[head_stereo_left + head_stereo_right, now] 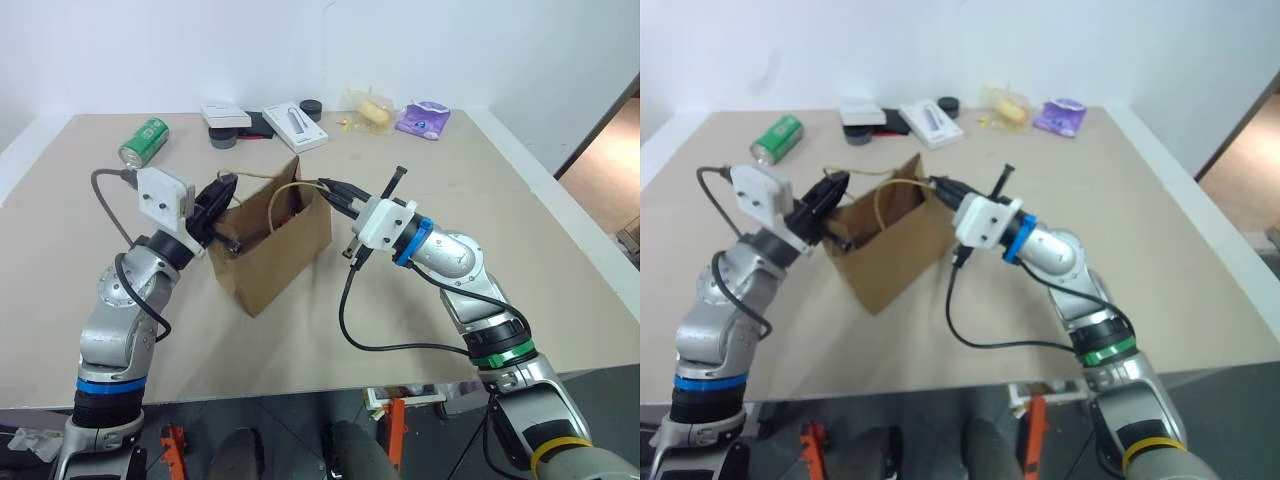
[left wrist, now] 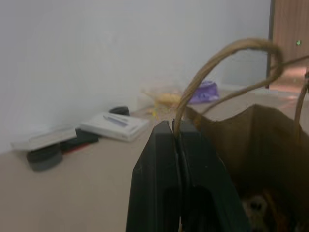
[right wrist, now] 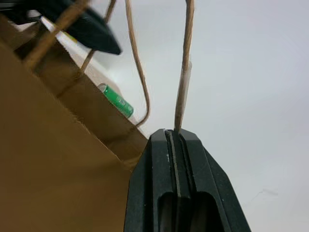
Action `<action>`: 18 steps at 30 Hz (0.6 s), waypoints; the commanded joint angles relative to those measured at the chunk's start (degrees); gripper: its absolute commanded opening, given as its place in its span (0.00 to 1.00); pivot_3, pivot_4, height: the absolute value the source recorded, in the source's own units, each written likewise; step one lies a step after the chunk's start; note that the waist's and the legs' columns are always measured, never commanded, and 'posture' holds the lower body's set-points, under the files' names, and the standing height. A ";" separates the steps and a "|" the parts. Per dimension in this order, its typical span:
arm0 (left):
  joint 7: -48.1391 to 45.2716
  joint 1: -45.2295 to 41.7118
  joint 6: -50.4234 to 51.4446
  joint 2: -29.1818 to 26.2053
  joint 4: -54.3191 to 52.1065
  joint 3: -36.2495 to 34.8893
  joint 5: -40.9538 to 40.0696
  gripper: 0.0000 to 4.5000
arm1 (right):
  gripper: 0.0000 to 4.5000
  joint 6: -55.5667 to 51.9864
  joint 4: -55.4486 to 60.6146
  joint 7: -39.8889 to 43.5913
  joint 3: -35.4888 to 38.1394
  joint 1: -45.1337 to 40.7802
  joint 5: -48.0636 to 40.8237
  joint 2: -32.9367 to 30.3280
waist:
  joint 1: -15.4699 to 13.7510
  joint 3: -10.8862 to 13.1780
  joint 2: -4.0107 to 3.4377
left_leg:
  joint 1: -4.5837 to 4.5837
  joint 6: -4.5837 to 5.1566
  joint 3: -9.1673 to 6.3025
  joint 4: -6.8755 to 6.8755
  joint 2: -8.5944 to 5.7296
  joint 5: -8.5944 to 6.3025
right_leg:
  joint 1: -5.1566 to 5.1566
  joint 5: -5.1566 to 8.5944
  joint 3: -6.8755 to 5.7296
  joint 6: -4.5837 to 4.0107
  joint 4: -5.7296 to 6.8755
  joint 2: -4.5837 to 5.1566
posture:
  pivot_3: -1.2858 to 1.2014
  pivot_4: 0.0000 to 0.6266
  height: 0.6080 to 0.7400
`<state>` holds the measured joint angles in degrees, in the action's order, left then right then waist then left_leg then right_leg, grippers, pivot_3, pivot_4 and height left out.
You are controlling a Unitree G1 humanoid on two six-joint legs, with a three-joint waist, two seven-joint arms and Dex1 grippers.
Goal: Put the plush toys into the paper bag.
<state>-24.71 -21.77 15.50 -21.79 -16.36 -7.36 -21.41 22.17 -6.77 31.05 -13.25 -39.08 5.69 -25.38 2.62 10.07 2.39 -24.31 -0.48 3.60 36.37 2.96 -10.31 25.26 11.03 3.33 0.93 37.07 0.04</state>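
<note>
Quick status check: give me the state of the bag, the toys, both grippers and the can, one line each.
Bag: upright on the table, mouth open.
Left gripper: shut on a twine handle.
Right gripper: shut on the other handle.
Toys: something brown and pale lies inside the bag; cannot tell if both are in.
Can: lying on its side at the far left of the table.

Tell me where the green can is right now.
In the left eye view the green can lies on its side at the table's far left, behind the paper bag, left of the white boxes along the back edge.
</note>
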 commanded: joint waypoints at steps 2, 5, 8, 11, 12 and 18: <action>-1.39 0.82 0.92 -0.29 -0.79 0.56 -0.64 0.00 | 0.01 -2.34 3.14 3.19 1.06 0.60 -1.80 -0.95 | -0.01 0.00 0.00 | 0.00 0.00 0.01 0.01 -0.02 0.00 | -0.01 0.00 0.02 -0.01 0.00 0.02 | 0.52 0.24 1.00; -1.45 0.79 0.92 -0.37 -1.30 0.18 -0.62 0.00 | 0.01 -3.62 4.60 4.17 1.76 1.26 -3.07 -0.68 | -0.02 0.00 0.00 | 0.01 0.00 0.02 0.02 -0.02 0.00 | -0.01 0.00 0.02 0.00 0.00 0.03 | 0.52 0.24 1.00; -1.06 -0.23 5.04 -0.19 -2.38 -1.20 -4.44 0.18 | 0.26 -5.69 6.81 5.99 2.62 1.68 -6.24 -0.61 | -0.03 0.00 0.00 | 0.01 0.00 0.01 0.02 -0.01 0.00 | -0.01 0.00 0.02 0.00 0.00 0.01 | 0.52 0.24 1.00; -1.28 -1.34 10.60 -1.00 -3.44 -3.69 -10.58 0.51 | 0.58 -7.88 9.32 7.32 3.77 2.26 -9.21 -1.05 | -0.01 0.00 0.00 | 0.01 0.00 0.01 0.02 0.00 0.00 | 0.00 -0.04 0.01 0.07 0.01 0.00 | 0.52 0.24 1.00; -1.52 -1.55 12.83 -1.46 -3.95 -4.49 -13.10 0.62 | 0.71 -9.06 10.36 7.96 4.16 2.67 -10.48 -1.28 | -0.01 0.00 0.00 | 0.00 0.00 0.00 0.02 0.01 0.00 | 0.00 -0.05 0.00 0.07 0.01 0.00 | 0.52 0.24 1.00; -4.38 0.98 29.74 -9.66 -7.12 -11.97 -32.63 0.99 | 1.00 -32.62 21.35 9.93 9.55 8.31 -27.90 -3.09 | 0.10 0.01 0.03 | -0.03 -0.01 -0.08 0.00 0.04 -0.01 | 0.01 -0.03 -0.08 0.09 0.02 0.00 | 0.52 0.24 1.00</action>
<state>-28.30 -21.01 43.23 -30.08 -21.35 -16.30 -50.62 -5.50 10.75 41.03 -6.03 -31.01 -17.48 -27.97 2.71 10.08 2.42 -24.33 -0.50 3.52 36.36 3.02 -10.32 25.28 11.05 3.25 0.93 37.09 0.03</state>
